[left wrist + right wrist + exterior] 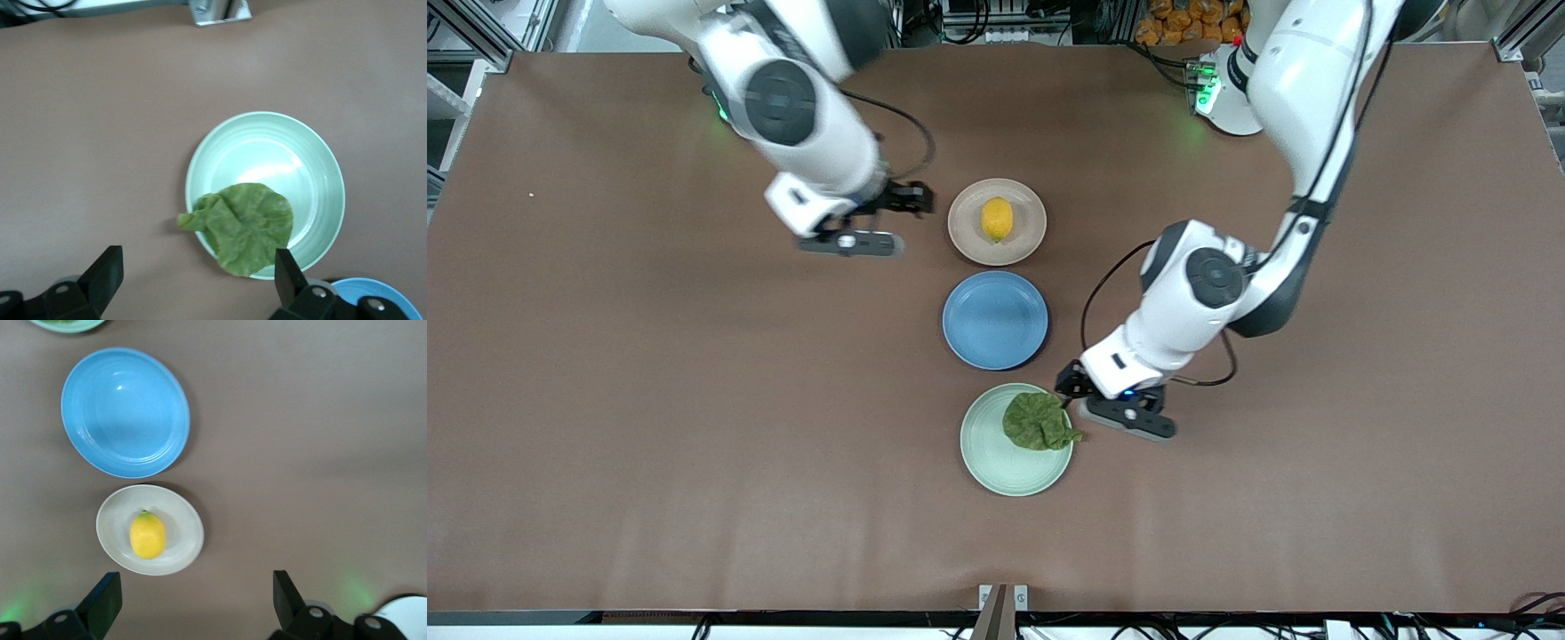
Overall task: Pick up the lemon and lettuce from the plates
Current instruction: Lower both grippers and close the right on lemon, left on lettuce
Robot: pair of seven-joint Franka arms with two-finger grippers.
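The lemon [997, 219] lies in the middle of the beige-pink plate [967, 240], the plate farthest from the front camera in a row of three. The lettuce [1038, 421] rests on the pale mint green plate [986, 456], the nearest of the row, at the plate's edge toward the left arm's end of the table, with its stub poking over the rim. Between these two plates sits the blue plate [995, 320], apart from both.

The right gripper [193, 603] hangs over the brown table [649, 400] just beside the beige-pink plate, toward the right arm's end, its fingers [103, 597] spread wide apart and holding nothing. The left gripper [197, 277] hovers just beside the mint green plate, close to the lettuce, its fingers [107, 270] likewise wide apart and empty.
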